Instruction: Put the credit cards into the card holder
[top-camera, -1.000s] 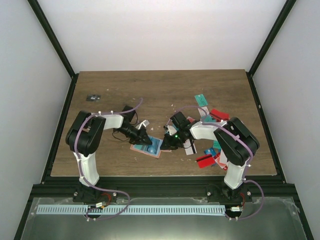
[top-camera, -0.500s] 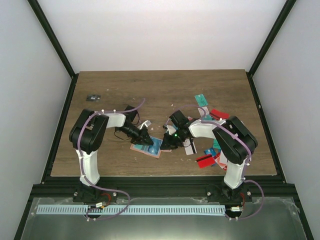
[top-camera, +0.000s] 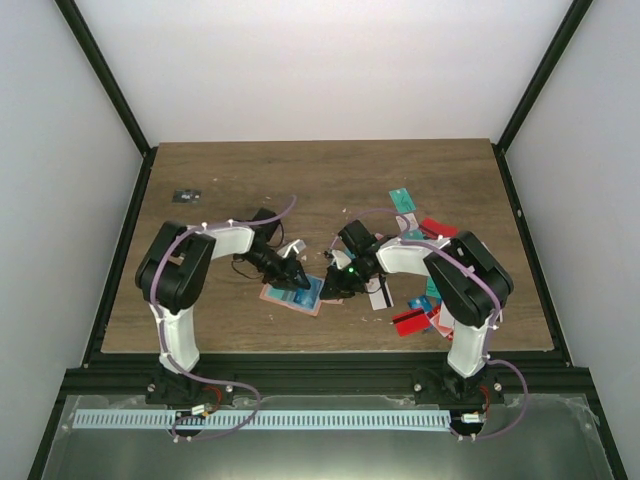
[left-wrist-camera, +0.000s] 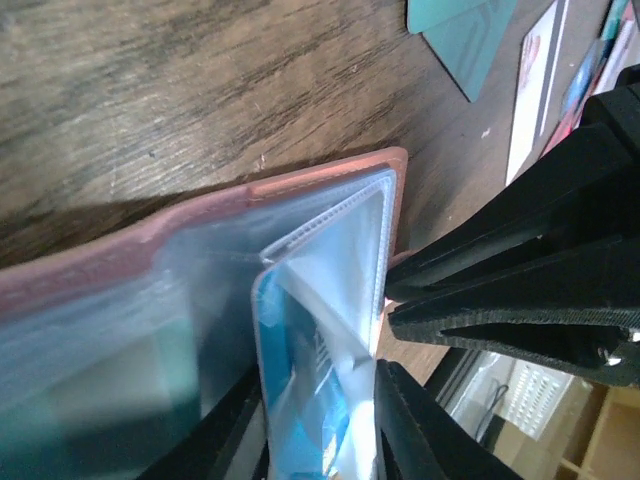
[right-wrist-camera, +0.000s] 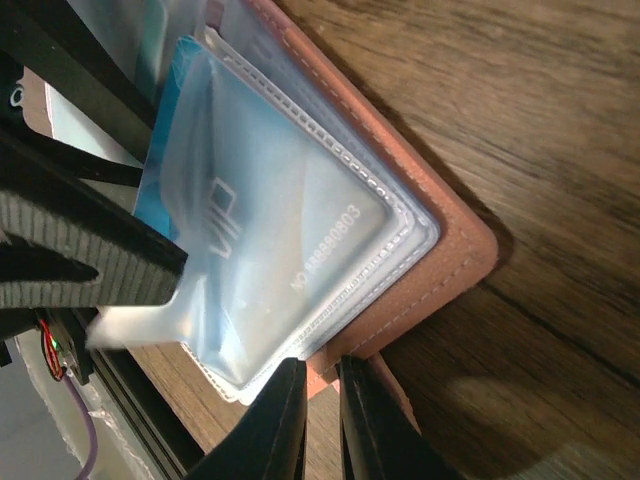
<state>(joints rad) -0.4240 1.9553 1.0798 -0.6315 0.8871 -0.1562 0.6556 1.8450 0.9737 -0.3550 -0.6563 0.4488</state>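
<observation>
The salmon-pink card holder (top-camera: 290, 296) lies open on the table between my two grippers. My left gripper (top-camera: 297, 277) is opening around a blue card (left-wrist-camera: 300, 400) that sits partly inside a clear inner pocket (left-wrist-camera: 340, 250). In the right wrist view the same blue card (right-wrist-camera: 230, 240) shows "VIP" and a number through the pocket. My right gripper (right-wrist-camera: 320, 375) pinches the salmon tab on the holder's right side; it also shows in the top view (top-camera: 330, 290). Loose credit cards (top-camera: 412, 322) lie to the right.
The loose pile has a teal card (top-camera: 402, 200), a red card (top-camera: 437, 228) and a white card (top-camera: 378, 293) by the right arm. A tiny dark object (top-camera: 185, 195) lies at the far left. A teal card (left-wrist-camera: 460, 30) lies just beyond the holder.
My left gripper has edged slightly right over the holder, and its elbow has shifted. The right gripper and the holder have hardly moved.
</observation>
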